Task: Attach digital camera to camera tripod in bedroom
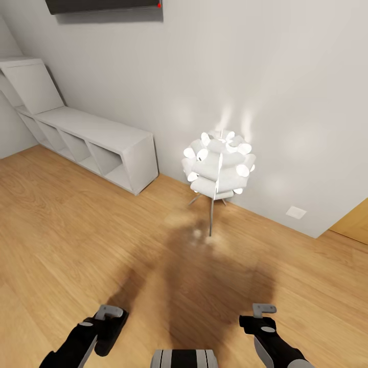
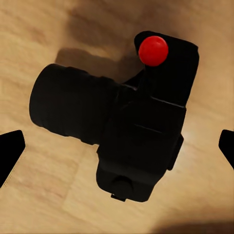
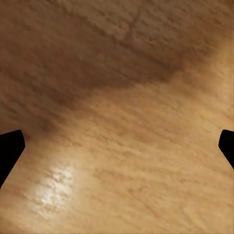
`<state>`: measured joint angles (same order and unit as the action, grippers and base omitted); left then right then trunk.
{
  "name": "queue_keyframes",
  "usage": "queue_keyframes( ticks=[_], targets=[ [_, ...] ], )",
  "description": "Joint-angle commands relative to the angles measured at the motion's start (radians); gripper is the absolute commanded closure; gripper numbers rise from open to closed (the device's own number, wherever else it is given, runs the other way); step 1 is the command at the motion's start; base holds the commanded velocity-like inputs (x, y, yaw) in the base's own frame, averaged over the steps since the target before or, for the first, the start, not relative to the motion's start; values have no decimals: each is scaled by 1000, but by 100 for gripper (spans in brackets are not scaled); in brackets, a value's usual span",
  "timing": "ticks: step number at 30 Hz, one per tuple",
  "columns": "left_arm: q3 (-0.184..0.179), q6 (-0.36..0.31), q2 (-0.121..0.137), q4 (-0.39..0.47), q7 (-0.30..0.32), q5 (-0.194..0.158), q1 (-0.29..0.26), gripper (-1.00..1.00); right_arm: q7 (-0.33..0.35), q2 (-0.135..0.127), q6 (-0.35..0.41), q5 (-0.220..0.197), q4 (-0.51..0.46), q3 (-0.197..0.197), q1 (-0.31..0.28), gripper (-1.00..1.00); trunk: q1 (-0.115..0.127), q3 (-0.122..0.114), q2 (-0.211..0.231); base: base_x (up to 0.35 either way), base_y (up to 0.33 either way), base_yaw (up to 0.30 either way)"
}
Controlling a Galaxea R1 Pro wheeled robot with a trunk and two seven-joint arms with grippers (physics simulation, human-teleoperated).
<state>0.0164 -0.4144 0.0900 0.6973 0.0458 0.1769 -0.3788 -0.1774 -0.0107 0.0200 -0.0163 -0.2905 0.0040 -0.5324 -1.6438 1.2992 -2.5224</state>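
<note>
Left gripper [image 1: 110, 327] is hanging low over the wood floor [image 1: 61, 240] with its fingers spread apart, and the left wrist view is showing the digital camera [image 2: 124, 126] lying directly beneath it, between the two dark fingertips [image 2: 9, 153] that are sitting well out at either edge of that view, neither one touching the body. That wide stance is reading as preparation for a pick: the camera is resting on the floor with its lens barrel pointing off to one side and its red button [image 2: 153, 50] turned up toward the wrist, so the jaws would need to come down around the boxy body rather than the barrel. Right gripper [image 1: 261, 321] is likewise standing apart and empty, with bare, shadowed floorboards under it in its own wrist view, probably being kept clear until it is needed. Ahead of both grippers, well away, a white tube-cluster floor lamp [image 1: 219, 163] is glowing against the wall [image 1: 255, 76] on thin legs; it is not the camera tripod. Further off on the left gripper's side, a low white cubby shelf [image 1: 97, 135] is running along the wall, and the open compartments facing the robot are looking empty, though the farther ones are too foreshortened to judge. A dark-framed panel [image 1: 102, 5] is crossing the wall high above. Judging from this, the task is at its very start: the camera is not yet grasped, and the robot will have to find the stand afterwards.
</note>
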Motion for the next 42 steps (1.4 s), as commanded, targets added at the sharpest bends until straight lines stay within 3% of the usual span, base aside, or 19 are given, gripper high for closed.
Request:
queue_keyframes(
  ticks=[1, 18, 42],
  targets=[
    [2, -4, 1, 2, 5, 11, 0, -100, -3, 0, 2, -2, -1, 1, 0, -100, 0, 1, 0, 0, 0, 0],
    [4, 15, 18, -74, 5, 15, -12, -100, -1, 3, 2, -1, -1, 3, 0, -100, 0, 1, 0, 0, 0, 0],
    [-5, 17, 12, -52, 17, 21, -14, -100, -5, 2, -1, -1, -1, 4, 0, -100, 0, 1, 0, 0, 0, 0]
  ],
)
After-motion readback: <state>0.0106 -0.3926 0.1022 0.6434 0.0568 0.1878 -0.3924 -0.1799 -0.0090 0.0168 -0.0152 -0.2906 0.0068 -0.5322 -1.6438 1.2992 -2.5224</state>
